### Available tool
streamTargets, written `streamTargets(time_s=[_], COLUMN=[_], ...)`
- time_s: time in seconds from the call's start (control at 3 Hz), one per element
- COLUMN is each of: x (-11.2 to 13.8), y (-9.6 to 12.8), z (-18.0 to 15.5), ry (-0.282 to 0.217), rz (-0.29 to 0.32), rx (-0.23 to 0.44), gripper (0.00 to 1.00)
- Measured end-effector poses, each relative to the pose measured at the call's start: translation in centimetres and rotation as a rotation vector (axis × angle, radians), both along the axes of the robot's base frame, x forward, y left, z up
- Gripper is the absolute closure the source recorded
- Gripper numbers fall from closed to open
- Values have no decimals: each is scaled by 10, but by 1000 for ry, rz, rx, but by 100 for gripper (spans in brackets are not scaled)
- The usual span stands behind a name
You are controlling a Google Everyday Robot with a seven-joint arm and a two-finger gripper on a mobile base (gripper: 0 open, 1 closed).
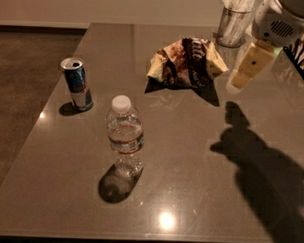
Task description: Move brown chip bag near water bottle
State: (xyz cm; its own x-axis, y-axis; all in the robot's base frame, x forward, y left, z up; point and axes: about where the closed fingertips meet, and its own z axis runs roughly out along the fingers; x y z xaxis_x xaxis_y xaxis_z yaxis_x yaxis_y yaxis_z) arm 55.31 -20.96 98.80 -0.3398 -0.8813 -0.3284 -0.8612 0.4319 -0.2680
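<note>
Step in hand: the reach for the brown chip bag (186,62), no contact yet. The gripper (238,81) hangs above the table (190,170) just beside the bag, at its 3 o'clock. It is wide open.

The bag lies crumpled toward the far side of the table, at about 1 o'clock from the water bottle (124,135) and well apart from it. The bottle stands upright nearer the front. A drink can (76,84) stands at the bottle's 10 o'clock, and a glass tumbler (233,24) sits near the bag at its 1 o'clock.

To do it well:
- Come in toward 9 o'clock and down onto the raised middle of the bag. The flat pale edges would likely slip.
- Foil crumples, so probably pinch a fold rather than the whole width.
- Keep clear of the tumbler on the approach.
- Carry toward 7 o'clock and set down short of the bottle — it looks light and tall, and a nudge could tip it.
</note>
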Motion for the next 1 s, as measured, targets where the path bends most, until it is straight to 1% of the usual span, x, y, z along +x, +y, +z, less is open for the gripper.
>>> streamTargets(time_s=[0.33,0.67,1.0], x=[57,117,142], y=[4,17,29], z=[-1,-19,-34], ry=[-50,-71,-61], rz=[-53,-112,-130], rx=[69,134,152], gripper=[0,0,0])
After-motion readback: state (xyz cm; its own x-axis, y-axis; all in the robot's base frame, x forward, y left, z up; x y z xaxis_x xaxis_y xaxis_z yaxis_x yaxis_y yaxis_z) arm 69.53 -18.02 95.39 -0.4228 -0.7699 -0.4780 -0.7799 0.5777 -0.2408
